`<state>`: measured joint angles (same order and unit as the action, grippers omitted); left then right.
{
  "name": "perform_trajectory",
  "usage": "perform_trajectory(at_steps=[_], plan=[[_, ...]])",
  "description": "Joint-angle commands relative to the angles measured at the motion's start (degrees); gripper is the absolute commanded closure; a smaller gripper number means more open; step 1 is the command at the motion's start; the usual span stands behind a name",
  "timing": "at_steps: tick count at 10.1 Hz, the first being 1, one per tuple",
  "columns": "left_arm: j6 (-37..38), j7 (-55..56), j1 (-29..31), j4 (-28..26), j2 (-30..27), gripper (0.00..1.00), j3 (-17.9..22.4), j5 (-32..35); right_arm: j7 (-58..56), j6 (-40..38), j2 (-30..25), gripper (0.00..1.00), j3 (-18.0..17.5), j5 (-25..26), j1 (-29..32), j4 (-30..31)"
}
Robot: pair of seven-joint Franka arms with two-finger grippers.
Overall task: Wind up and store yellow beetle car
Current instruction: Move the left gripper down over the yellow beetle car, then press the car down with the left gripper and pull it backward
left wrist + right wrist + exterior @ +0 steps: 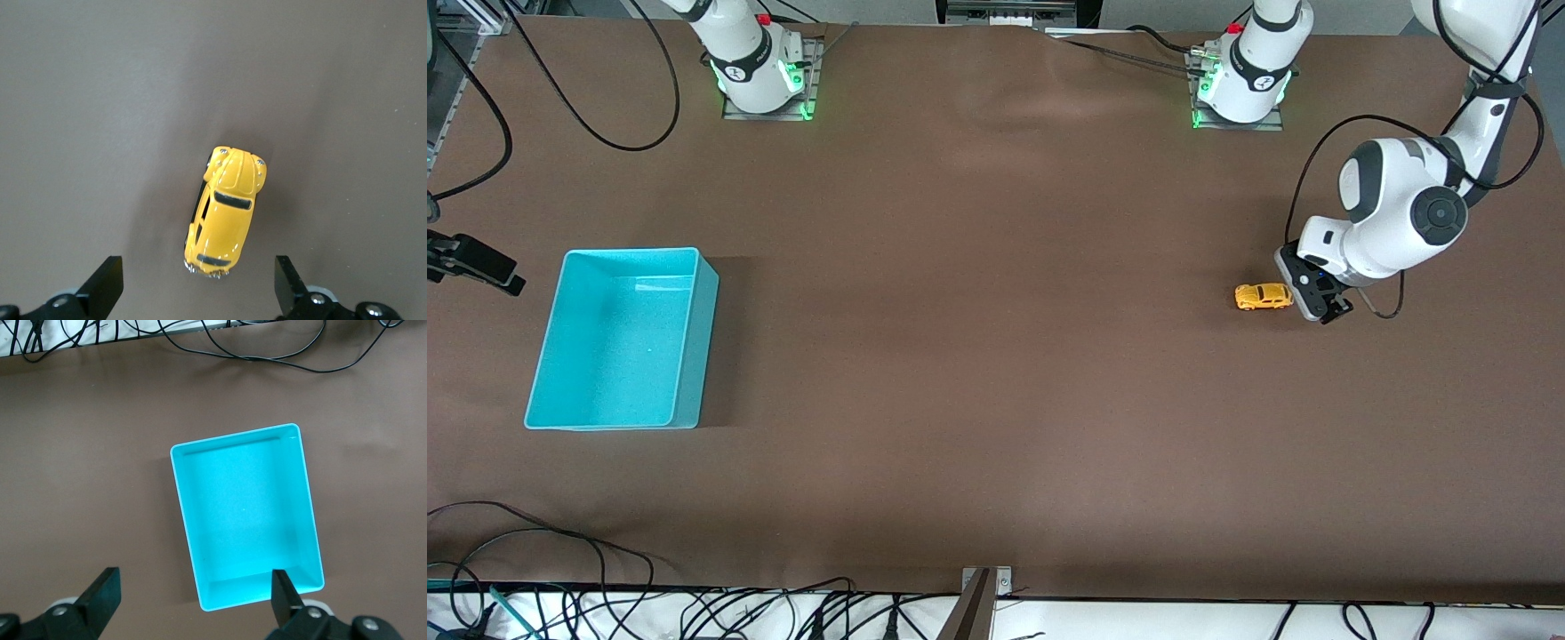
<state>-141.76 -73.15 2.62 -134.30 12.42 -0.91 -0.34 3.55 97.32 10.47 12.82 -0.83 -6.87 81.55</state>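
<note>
The yellow beetle car [1263,296] stands on its wheels on the brown table, toward the left arm's end. In the left wrist view the yellow beetle car [225,212] lies just ahead of my left gripper [198,287]. That gripper is open, one finger [107,283] on each side of the car's line, touching nothing. In the front view my left gripper [1325,300] hangs low beside the car. My right gripper [193,600] is open and empty, high over an edge of the turquoise bin [233,439]; it shows at the left edge of the front view.
The turquoise bin [698,356] sits empty toward the right arm's end of the table. My right gripper [476,262] juts in at that table edge. Cables [605,604] lie along the edge nearest the front camera.
</note>
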Motion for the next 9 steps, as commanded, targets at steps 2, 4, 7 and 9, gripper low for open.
perform_trajectory(at_steps=[2,4,7,9], plan=[[-4.93,-7.09,-2.71,-3.77,2.17,0.00,0.12,-0.01,0.50,-0.28,-0.36,0.00,-0.07,-1.11,0.20,-0.69],[-5.02,-9.62,-2.80,-3.95,2.96,0.01,0.12,-0.01,-0.03,-0.20,-0.45,0.00,0.19,-0.93,0.28,-0.69],[-6.42,-11.13,-2.71,-3.95,2.96,0.05,0.12,1.91,0.23,-0.28,-0.36,0.00,0.01,-0.67,0.28,-0.69],[-7.82,-11.31,-2.71,-4.04,3.92,0.30,0.12,2.63,0.06,-0.28,-0.45,0.00,0.28,-0.67,0.28,-0.69]])
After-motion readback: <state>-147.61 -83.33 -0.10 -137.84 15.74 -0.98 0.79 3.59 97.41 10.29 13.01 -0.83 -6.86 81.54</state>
